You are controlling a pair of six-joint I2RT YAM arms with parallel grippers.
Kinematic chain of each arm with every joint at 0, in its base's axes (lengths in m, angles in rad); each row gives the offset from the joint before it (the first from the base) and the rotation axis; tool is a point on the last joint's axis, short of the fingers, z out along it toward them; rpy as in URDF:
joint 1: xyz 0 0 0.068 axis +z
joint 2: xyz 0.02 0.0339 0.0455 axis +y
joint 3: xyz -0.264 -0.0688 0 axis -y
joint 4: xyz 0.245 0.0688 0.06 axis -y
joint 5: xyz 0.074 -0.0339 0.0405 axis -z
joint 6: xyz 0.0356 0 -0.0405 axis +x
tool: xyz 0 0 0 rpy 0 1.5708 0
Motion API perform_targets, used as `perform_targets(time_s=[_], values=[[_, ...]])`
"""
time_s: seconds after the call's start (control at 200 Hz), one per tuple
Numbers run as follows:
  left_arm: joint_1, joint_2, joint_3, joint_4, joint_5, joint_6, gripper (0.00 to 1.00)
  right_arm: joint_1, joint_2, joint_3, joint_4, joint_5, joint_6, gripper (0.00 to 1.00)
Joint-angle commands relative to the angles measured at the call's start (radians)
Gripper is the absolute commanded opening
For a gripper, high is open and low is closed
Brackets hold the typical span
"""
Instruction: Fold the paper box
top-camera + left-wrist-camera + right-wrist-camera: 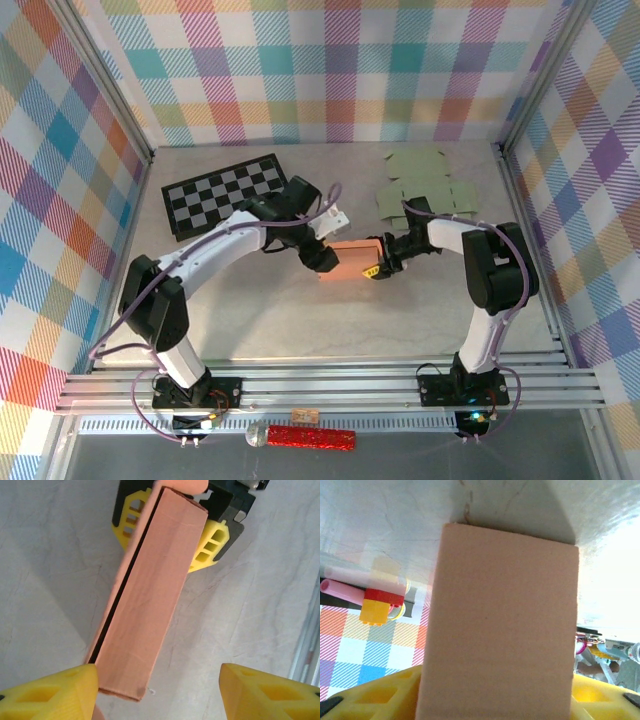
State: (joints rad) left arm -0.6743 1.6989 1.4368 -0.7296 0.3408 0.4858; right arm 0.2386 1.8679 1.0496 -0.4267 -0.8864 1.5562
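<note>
- I judge the step in hand to be closing the box [350, 258]: in my left wrist view a dark slit runs along one long edge, so that flap is not seated yet.
- To do it well, I should hold one end steady, press along the slit evenly, and avoid crushing the thin walls.
- My left gripper [157, 672] stands wide at the box's left end. One finger [55, 695] touches the box's corner and the other is well apart from it.
- My right gripper [495, 685] straddles the box's right end with a finger against each broad face. I cannot tell whether it is clamping or just resting there.
- The box lies between my two grippers. The checkerboard [225, 195] is beyond its left end, and the green sheets [425, 185] are beyond its right end.
</note>
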Motion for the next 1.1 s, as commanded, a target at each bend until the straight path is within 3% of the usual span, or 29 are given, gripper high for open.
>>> perform_targets(time_s=[0.0,0.195,0.445,0.495,0.635,0.79,1.095], values=[[-0.029,0.039,0.035,-0.017,-0.114,0.082,0.65,-0.01,0.004,0.029,-0.076,-0.003,-0.064,0.56],[-0.046,0.042,0.027,0.053,-0.254,0.07,0.65,-0.014,0.006,0.043,-0.09,-0.002,-0.084,0.56],[-0.046,-0.103,-0.035,0.117,-0.157,0.044,0.65,-0.017,0.011,0.049,-0.101,0.012,-0.108,0.51],[-0.047,-0.11,-0.045,0.12,-0.167,0.043,0.69,-0.017,0.017,0.056,-0.108,0.013,-0.115,0.49],[-0.043,-0.068,-0.033,0.1,-0.19,0.056,0.78,-0.016,0.031,0.072,-0.13,0.012,-0.141,0.47],[-0.045,0.025,0.038,0.014,-0.103,0.093,0.84,-0.016,0.038,0.076,-0.138,0.014,-0.149,0.47],[-0.075,0.106,0.034,0.054,-0.173,0.094,0.81,-0.018,0.037,0.087,-0.147,0.016,-0.152,0.51]])
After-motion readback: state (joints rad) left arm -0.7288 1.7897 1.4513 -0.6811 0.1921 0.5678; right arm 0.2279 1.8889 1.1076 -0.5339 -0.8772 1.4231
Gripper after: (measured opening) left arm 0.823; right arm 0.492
